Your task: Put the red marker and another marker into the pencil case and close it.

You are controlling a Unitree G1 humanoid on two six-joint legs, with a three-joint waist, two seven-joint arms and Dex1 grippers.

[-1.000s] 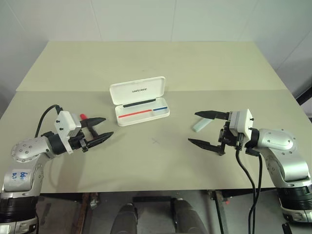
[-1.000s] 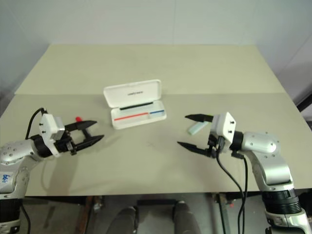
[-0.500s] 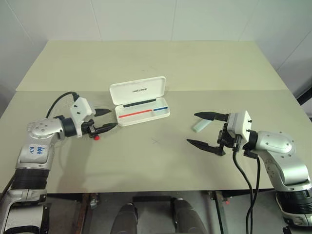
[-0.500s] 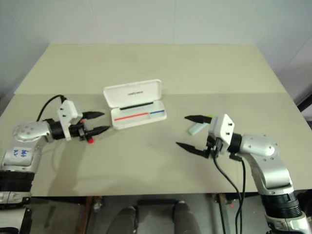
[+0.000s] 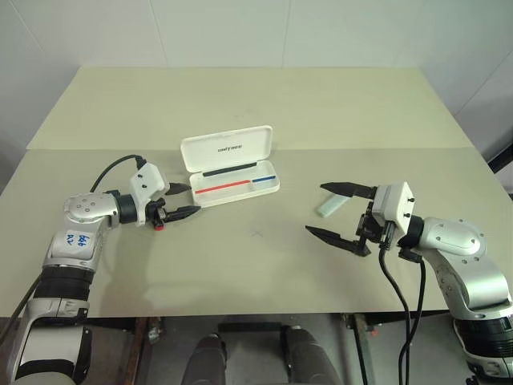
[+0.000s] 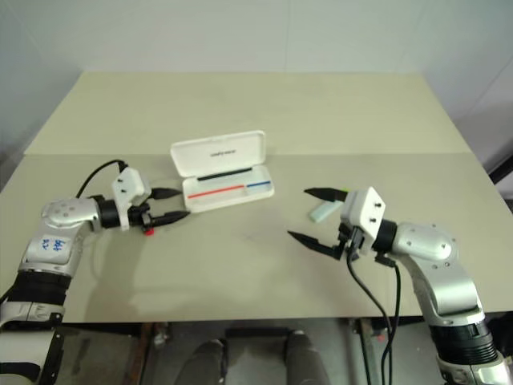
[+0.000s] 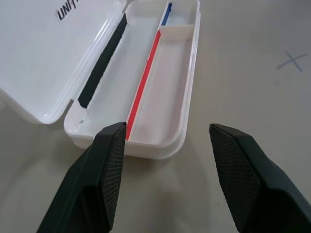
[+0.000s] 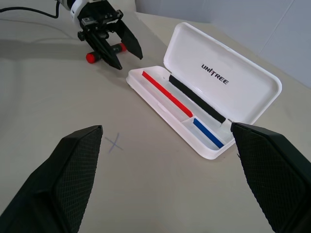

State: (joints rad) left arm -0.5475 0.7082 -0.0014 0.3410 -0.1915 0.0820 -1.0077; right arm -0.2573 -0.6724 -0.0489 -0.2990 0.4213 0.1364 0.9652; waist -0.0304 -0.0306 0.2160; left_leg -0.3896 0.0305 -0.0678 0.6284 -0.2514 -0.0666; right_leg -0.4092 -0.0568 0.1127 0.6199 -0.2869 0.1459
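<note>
Swung in from the table's left side over the past second, the left gripper (image 5: 195,199) now has its tips just short of the pencil case's near end, while the right arm has kept its place.

Nearest the camera, the right gripper (image 5: 315,209) hovers over the table (image 5: 256,273) with its fingers released as wide as they go and nothing between them. The other marker (image 5: 329,207), pale with a green cap, lies flat on the table at about 10 o'clock from that gripper. It sits just beyond the upper finger and untouched, a likely sign that this hand is waiting its turn.

Further out, the left gripper is open and empty above the red marker (image 5: 159,226), which lies on the table. A red end pokes out at 7 o'clock below the lower finger, and the tips stand apart and bare. The marker lies well behind the tips, which may make a clean grasp awkward.

Beyond, at 2 o'clock from those tips, the pencil case (image 5: 228,149) lies open with its lid thrown back. Its red-and-blue-striped tray is bare of markers, ready to take both.
</note>
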